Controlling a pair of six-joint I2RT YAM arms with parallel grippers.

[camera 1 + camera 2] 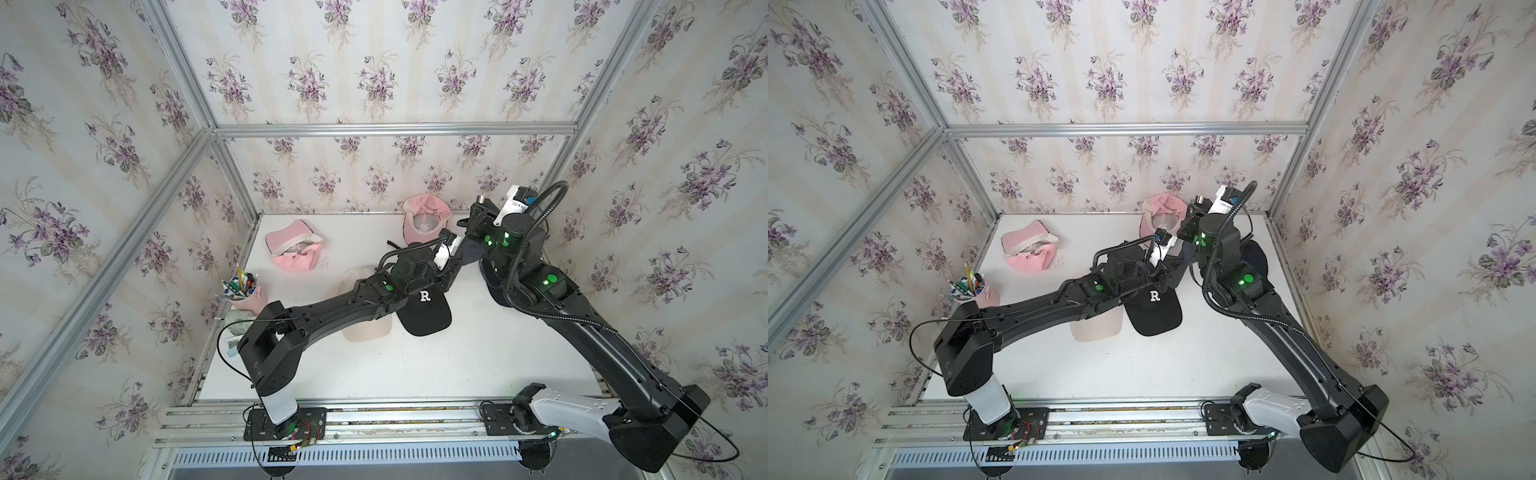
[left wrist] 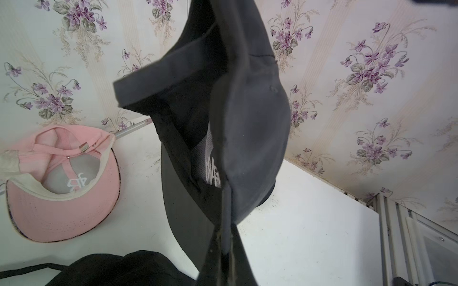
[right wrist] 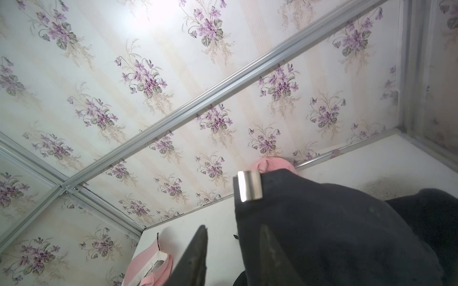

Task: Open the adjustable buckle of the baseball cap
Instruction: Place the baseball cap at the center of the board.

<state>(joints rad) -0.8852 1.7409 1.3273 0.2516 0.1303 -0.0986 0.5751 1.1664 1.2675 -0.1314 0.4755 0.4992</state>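
Cap [image 2: 255, 111] in left hand [image 2: 226, 232]

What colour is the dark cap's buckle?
Silver; the shiny metal buckle shows best in right wrist view.

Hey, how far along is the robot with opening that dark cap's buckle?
Done: the dark cap is picked up, with the left pincer shut on its fabric. In hand: the right pincer stands open by the strap bearing the metal buckle. Left: one strap end hangs loose, so the buckle may be undone already, but that cannot be confirmed.
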